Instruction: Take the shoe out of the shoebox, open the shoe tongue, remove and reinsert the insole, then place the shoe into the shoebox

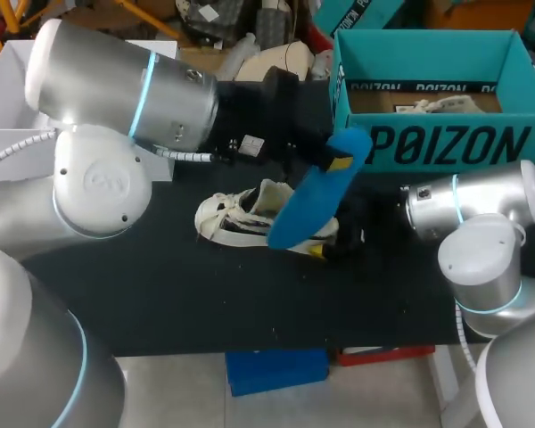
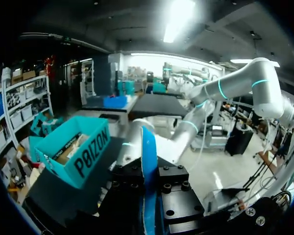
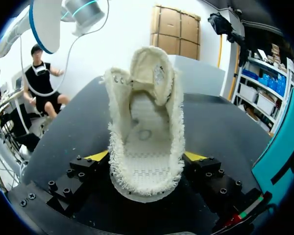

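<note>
1. The left tool (image 2: pixel 148 190) is clamping the blue insole (image 2: pixel 148 152). The insole is standing on edge between the two black finger blocks and jutting out ahead of them.
2. In the head view the insole is hanging in the air at a slant. Its upper end is sitting in front of the teal shoebox (image 1: pixel 441 143) and its lower end is dipping over the white shoe (image 1: pixel 236 217).
3. The right tool (image 3: pixel 146 159) is gripping the shoe's heel. One yellow fingertip (image 3: pixel 99 155) is pressing on each side, so it is closed on the shoe.
4. The shoe is lying on the black worktop (image 1: pixel 160 294). Its toe is pointing away from the right tool, toward my left side.
5. In the right wrist view the shoe's mouth is gaping wide. The tongue (image 3: pixel 154 68) is standing pulled up at the far end, and a pale footbed is showing inside.
6. The shoebox is sitting open at the far right of the worktop, just beyond the shoe and apart from it.
</note>
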Controlling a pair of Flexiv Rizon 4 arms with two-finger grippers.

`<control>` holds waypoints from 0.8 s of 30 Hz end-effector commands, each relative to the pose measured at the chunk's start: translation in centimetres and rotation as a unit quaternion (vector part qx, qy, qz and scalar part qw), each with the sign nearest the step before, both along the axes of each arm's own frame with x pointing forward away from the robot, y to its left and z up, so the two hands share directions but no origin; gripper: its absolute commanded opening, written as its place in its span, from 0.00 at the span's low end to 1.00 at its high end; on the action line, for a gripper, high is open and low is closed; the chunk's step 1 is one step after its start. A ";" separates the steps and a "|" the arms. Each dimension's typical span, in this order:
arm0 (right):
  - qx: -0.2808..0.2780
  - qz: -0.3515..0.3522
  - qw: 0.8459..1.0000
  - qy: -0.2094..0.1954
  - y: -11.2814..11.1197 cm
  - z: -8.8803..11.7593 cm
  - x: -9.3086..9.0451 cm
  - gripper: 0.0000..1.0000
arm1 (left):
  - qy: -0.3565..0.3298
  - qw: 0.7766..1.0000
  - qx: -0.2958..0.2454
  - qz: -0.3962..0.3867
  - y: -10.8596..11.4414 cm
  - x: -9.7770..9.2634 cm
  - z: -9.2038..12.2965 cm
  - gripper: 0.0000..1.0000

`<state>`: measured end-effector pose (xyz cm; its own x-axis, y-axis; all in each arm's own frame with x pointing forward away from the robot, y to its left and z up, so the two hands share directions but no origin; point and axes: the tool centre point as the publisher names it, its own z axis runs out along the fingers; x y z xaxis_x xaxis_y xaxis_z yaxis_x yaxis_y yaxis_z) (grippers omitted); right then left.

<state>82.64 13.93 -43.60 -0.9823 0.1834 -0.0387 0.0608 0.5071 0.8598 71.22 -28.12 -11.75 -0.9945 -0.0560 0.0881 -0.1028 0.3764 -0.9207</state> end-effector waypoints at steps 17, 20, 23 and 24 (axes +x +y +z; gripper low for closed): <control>-0.002 -0.001 1.000 0.000 0.3 -0.2 -0.1 0.00 | 0.121 0.977 -0.174 0.015 5.2 -6.2 9.8 0.00; -0.002 -0.001 1.000 0.000 0.3 -0.2 -0.1 0.00 | 0.129 0.975 -0.180 0.002 5.1 -6.9 11.3 0.00; -0.002 -0.001 1.000 0.000 0.3 -0.2 -0.1 0.00 | 0.138 0.973 -0.186 -0.010 4.9 -7.6 12.7 0.00; -0.002 -0.001 1.000 0.000 0.3 -0.2 -0.1 0.00 | 0.146 0.970 -0.194 -0.015 4.7 -7.9 13.2 0.00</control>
<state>82.64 13.93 -43.60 -0.9823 0.1834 -0.0387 0.0608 0.5071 0.8597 63.65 -23.80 0.50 -0.9285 0.0596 0.3665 -0.3664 0.0131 -0.9304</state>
